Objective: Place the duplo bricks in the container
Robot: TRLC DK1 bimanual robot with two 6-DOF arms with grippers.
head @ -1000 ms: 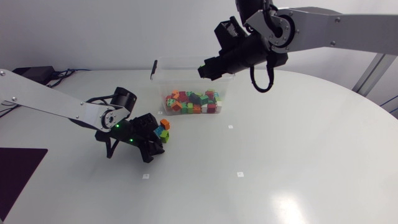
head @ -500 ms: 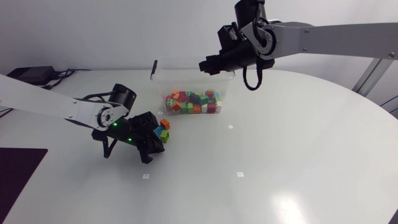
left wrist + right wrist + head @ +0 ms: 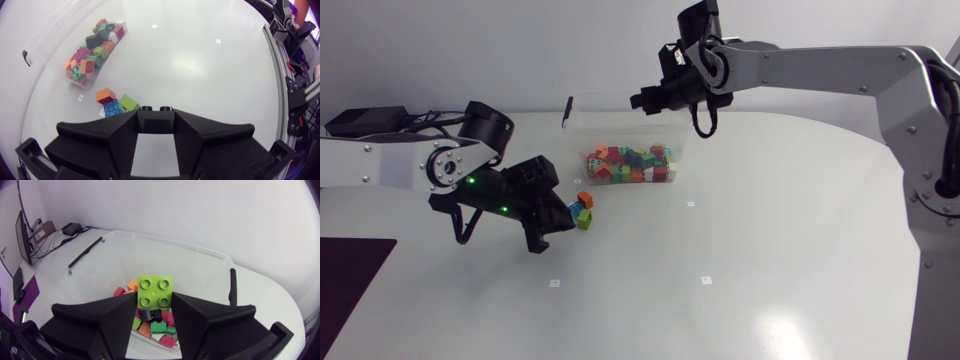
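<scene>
Three loose bricks lie together on the table: an orange brick (image 3: pixel 105 93), a blue brick (image 3: pixel 112 107) and a green brick (image 3: pixel 129 102). My left gripper (image 3: pixel 556 216) hangs just beside that cluster (image 3: pixel 582 209), shut on a black brick (image 3: pixel 155 121) whose two studs show at the fingertips. The clear container (image 3: pixel 620 125) stands at the back with several coloured bricks (image 3: pixel 630 163) inside. My right gripper (image 3: pixel 642 100) is above the container's opening. A lime green brick (image 3: pixel 155 291) sits between its fingers, over the pile inside.
A black handle piece (image 3: pixel 566 110) sits at the container's left end. Small white markers (image 3: pixel 554 283) dot the tabletop. A dark mat (image 3: pixel 345 275) lies at the front left edge.
My left gripper has shut on the black brick and drawn back left from the cluster. My right arm has swung further back over the container with the lime green brick.
</scene>
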